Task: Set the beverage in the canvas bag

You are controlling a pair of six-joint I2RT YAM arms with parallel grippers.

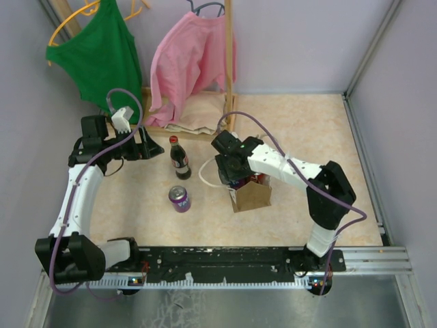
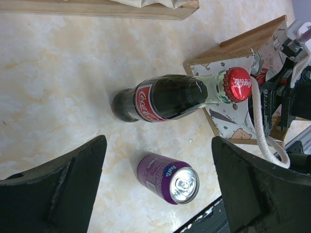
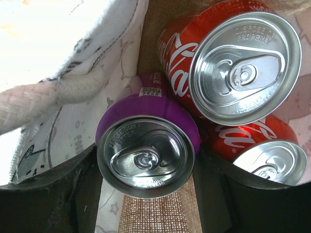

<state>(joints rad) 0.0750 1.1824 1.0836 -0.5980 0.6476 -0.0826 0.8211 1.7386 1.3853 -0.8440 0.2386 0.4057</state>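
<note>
- A pale marbled table (image 1: 311,130) seen from above, with two robot arms mounted at its near edge.
- The canvas bag (image 1: 254,195), a small boxy brown tote, stands upright near the middle of the table. One white rope handle (image 1: 206,178) loops out at its 9 o'clock side.
- The right gripper (image 1: 234,179) reaches down into the bag's open top.
- In the right wrist view, its two dark fingers (image 3: 73,194) sit tight against both sides of a held purple can (image 3: 146,155). The jaws stand about half open, closed to the can's width. The can is upright, inside the bag, next to the pale printed lining.
- Two red Coca-Cola cans already sit in the bag: one (image 3: 235,63) at 1 o'clock of the held can and pressed against it, another (image 3: 265,160) at 3 o'clock, beyond the finger.
- A Coca-Cola glass bottle (image 1: 179,158) with a red cap stands upright on the table at 10 o'clock of the bag, apart from it.
- A purple Fanta can (image 1: 179,199) stands upright at 6 o'clock of the bottle and 9 o'clock of the bag, touching neither.
- The left gripper (image 1: 151,146) hovers at 9 o'clock of the bottle, jaws spread wide, holding nothing.
- At the far edge, a wooden rack (image 1: 230,61) holds a green top (image 1: 102,58) and a pink garment (image 1: 188,65).
</note>
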